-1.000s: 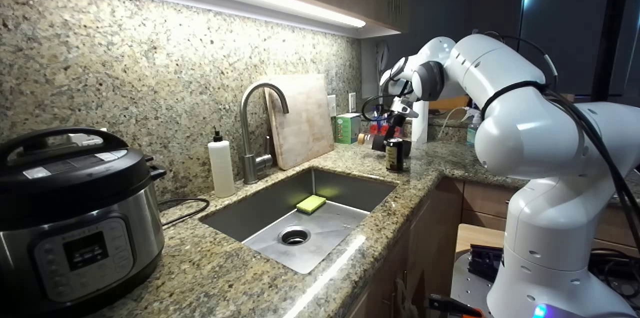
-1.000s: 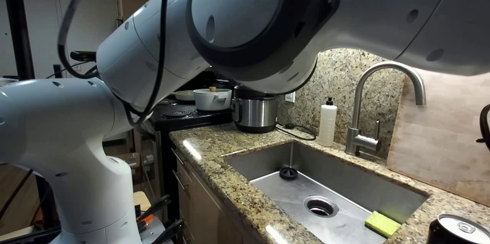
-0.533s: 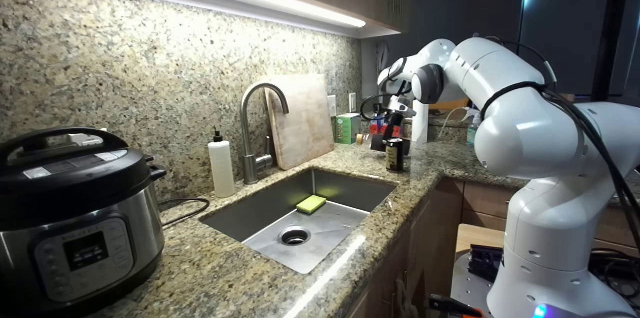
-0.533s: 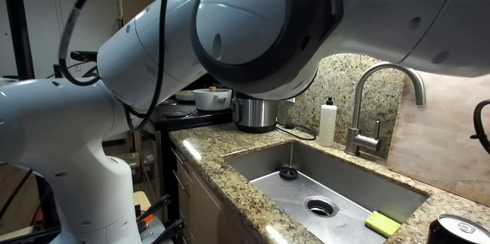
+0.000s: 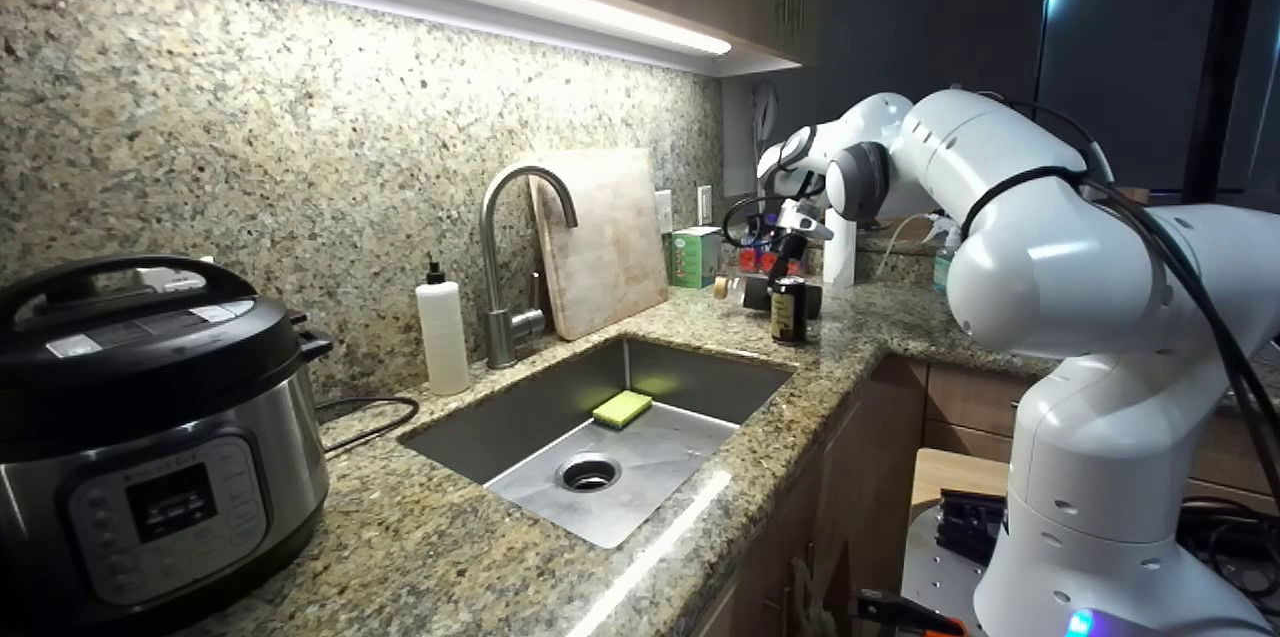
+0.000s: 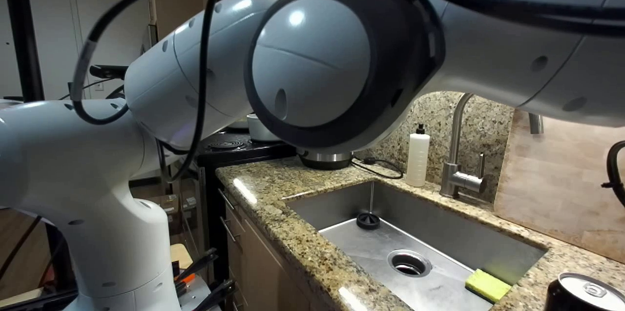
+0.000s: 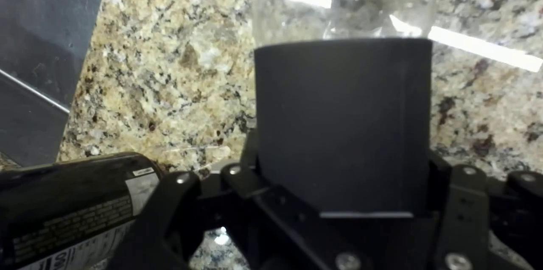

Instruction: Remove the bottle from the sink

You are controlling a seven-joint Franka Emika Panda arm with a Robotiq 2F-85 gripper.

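The bottle is a dark cylinder with a clear end and a tan cap. It lies on its side, low over the granite counter beyond the sink; I cannot tell if it touches the counter. In the wrist view the dark bottle sits between the fingers of my gripper, which is shut on it. My gripper also shows in an exterior view, partly behind a can. The sink also shows in an exterior view, and its edge in the wrist view.
A black can stands right beside the bottle, also close in the wrist view. A yellow sponge and black stopper lie in the sink. A faucet, cutting board, white bottle and green box stand behind.
The arm has come down, and the held bottle is a little lower over the counter with it. The can and the sponge have not moved.
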